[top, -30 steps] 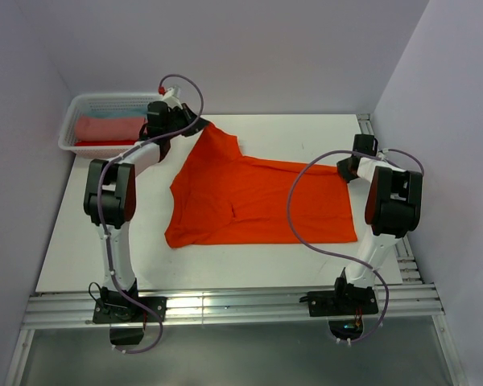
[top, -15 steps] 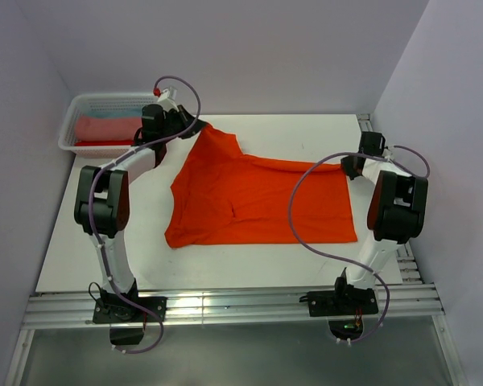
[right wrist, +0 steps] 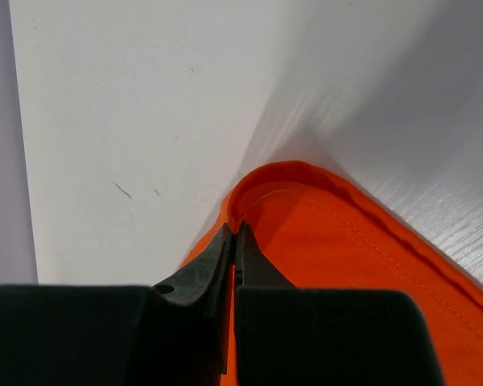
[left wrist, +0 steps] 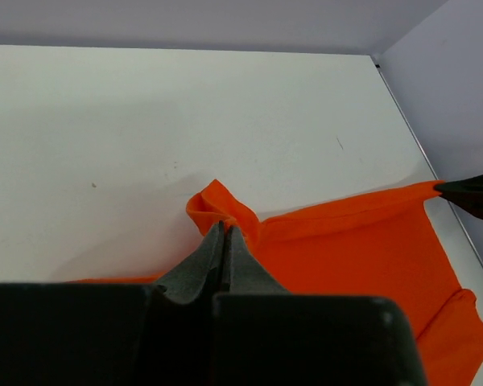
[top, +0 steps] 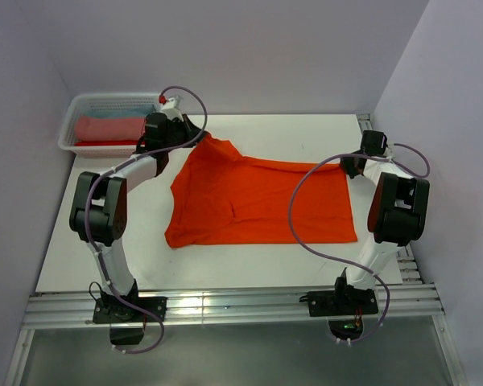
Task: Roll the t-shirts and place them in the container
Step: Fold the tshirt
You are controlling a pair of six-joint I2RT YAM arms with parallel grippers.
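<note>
Orange t-shirt (top: 258, 201) is lying spread on the white table (top: 105, 249), far edge stretching taut between both arms. Left gripper (left wrist: 225, 228) is clamping its far-left corner, right gripper (right wrist: 235, 231) its far-right corner (jaws closed on cloth). Soft, light and limp, it is likely sagging wherever unsupported; hems and corners are offering the surest hold. White basket (top: 68, 133), holding a salmon-pink roll (top: 105, 129), is crowding the left arm's side.

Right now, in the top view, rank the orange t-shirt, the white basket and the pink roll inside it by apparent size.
1. orange t-shirt, largest by far.
2. white basket.
3. pink roll, smallest, lying inside the basket.
Basket and roll are partly hidden at their right end, but the order holds.
</note>
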